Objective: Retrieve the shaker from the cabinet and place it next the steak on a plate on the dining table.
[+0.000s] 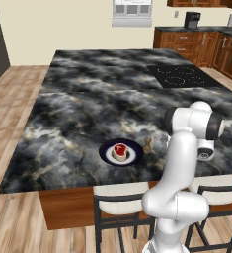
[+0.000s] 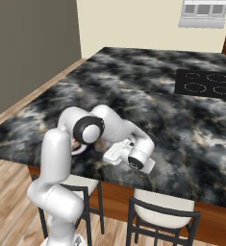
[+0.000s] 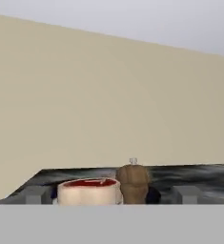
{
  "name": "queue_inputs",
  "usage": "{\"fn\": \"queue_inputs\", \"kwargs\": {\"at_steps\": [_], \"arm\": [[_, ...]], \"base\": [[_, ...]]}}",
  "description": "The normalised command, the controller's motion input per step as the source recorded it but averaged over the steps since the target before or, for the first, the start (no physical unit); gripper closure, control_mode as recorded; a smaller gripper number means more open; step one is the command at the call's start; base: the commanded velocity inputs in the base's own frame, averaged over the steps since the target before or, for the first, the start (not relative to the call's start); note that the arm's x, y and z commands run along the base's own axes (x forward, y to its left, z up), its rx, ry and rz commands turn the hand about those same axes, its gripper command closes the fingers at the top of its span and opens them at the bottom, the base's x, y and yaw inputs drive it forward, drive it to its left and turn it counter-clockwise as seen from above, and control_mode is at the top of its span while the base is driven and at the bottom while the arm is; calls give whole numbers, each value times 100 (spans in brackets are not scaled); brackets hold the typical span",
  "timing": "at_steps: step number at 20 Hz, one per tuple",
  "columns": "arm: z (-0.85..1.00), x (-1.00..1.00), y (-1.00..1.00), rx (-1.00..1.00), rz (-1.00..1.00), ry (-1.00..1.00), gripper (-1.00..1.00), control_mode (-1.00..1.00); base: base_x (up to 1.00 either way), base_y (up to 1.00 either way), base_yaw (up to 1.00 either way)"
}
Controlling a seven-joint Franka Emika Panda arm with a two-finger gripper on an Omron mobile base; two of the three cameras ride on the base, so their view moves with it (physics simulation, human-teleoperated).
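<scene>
The shaker is stood upright just beside the plate bearing the steak, near the dining table's front edge; the gripper is spread wide, nothing held

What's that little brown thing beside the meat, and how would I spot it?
Find the big marbled island table. Near its front edge sits a navy-rimmed plate holding red steak. Just right of the plate stands the shaker: small, brown, wooden, waisted like a pepper mill, upright on the stone.
</scene>
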Motion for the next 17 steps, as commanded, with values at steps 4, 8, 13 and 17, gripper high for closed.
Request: {"fn": "queue_inputs", "kwargs": {"at_steps": [4, 8, 13, 17], "arm": [[72, -64, -31, 19, 0, -22, -100, -100], [97, -63, -21, 15, 0, -21, -100, -100], [100, -66, -7, 8, 0, -17, -100, -100], [100, -79, -1, 5, 0, -18, -100, -100]], "base": [[0, 0, 0], [0, 0, 0], [0, 0, 0], [0, 0, 0]]}}
